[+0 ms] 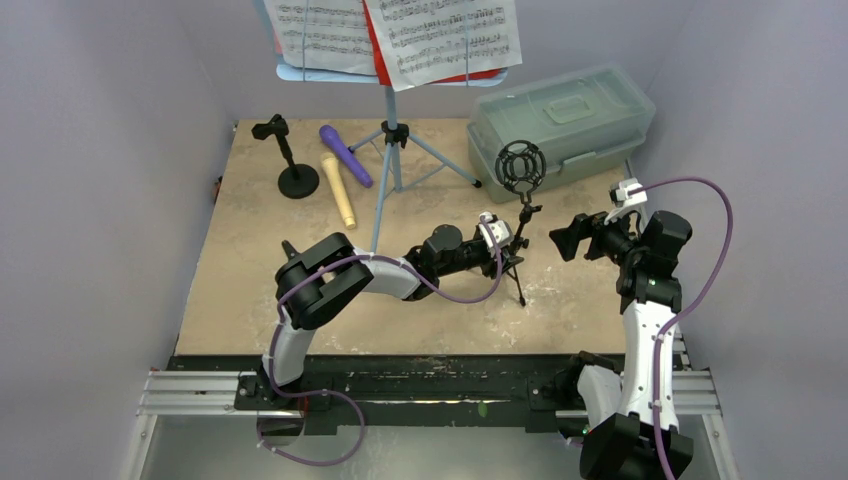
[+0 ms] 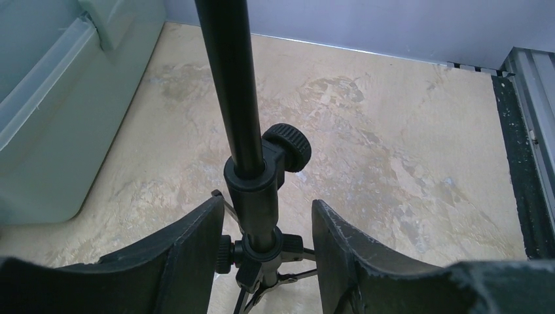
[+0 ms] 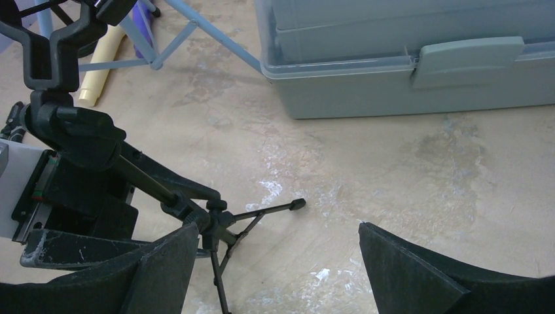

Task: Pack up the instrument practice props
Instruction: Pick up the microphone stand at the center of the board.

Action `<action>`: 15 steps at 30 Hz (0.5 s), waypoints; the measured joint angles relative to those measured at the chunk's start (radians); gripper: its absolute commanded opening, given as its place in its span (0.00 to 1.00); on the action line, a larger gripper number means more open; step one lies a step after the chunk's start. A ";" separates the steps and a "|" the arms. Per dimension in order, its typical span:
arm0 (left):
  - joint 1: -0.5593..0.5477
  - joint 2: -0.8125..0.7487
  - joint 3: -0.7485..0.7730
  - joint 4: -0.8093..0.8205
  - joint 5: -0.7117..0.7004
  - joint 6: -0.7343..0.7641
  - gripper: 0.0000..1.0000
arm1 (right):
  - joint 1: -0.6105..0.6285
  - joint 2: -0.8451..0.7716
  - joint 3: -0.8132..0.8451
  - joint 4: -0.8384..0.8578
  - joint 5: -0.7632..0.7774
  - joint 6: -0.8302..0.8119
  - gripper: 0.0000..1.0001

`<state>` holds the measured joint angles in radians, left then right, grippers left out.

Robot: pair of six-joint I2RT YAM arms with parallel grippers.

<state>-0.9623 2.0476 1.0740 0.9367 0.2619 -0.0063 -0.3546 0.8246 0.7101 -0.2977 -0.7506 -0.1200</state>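
The black tripod mic holder with ring (image 1: 521,166) stands upright mid-table. My left gripper (image 1: 512,243) is open, its fingers on either side of the holder's pole (image 2: 252,186) just above the leg hub, with a gap on each side; the same gripper (image 2: 267,252) shows in the left wrist view. My right gripper (image 1: 563,240) is open and empty just right of the tripod (image 3: 219,226); its jaws (image 3: 275,261) stand wide apart. The purple microphone (image 1: 345,155), tan microphone (image 1: 339,190) and round-base holder (image 1: 290,165) lie at the back left. The pale-blue music rack (image 1: 390,150) carries sheet-music pages (image 1: 440,35).
The translucent grey-green lidded box (image 1: 560,115) stands shut at the back right, close behind the tripod; it also shows in the right wrist view (image 3: 406,59) and the left wrist view (image 2: 59,98). Grey walls enclose the table on three sides.
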 measured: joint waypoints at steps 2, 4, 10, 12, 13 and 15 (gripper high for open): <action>0.000 0.000 0.000 0.001 -0.001 -0.001 0.45 | 0.000 0.000 0.000 0.000 0.000 0.000 0.96; 0.000 0.000 0.000 0.002 -0.002 -0.001 0.43 | 0.000 0.000 0.000 0.000 0.000 0.000 0.96; 0.000 0.000 0.000 0.005 -0.002 -0.001 0.42 | 0.000 0.000 0.000 0.000 0.000 0.000 0.96; 0.000 0.000 0.000 0.005 -0.002 -0.001 0.42 | 0.000 0.000 0.000 0.000 0.000 0.000 0.96; 0.000 0.000 0.000 0.006 -0.002 -0.001 0.42 | 0.000 0.000 0.000 0.000 0.000 0.000 0.96; 0.000 0.000 0.000 0.011 -0.004 -0.001 0.42 | 0.000 0.000 0.000 0.000 0.000 0.000 0.96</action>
<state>-0.9623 2.0476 1.0740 0.9474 0.2577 -0.0074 -0.3546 0.8246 0.7097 -0.2974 -0.7502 -0.1200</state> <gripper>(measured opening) 0.422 0.962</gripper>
